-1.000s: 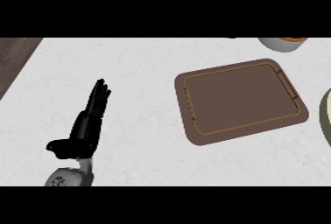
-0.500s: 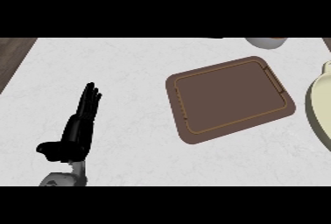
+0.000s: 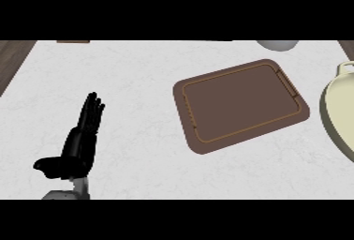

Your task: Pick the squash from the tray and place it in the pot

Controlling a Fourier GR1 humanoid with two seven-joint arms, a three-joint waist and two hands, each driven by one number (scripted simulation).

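A: Nearest item?
B: Left hand (image 3: 75, 149), lower left over the white counter (image 3: 138, 79). Fingers straight and together, pointing away, thumb out to the side; it holds nothing.
A: Next out?
B: Brown tray (image 3: 239, 105), right of centre, set askew, well apart from the hand.
A: The squash?
B: Cannot tell; it shows nowhere in this view.
A: Farther?
B: Cream pot (image 3: 340, 112), cut by the right edge, just beside the tray. Grey vessel (image 3: 278, 44), far edge, mostly cut off.
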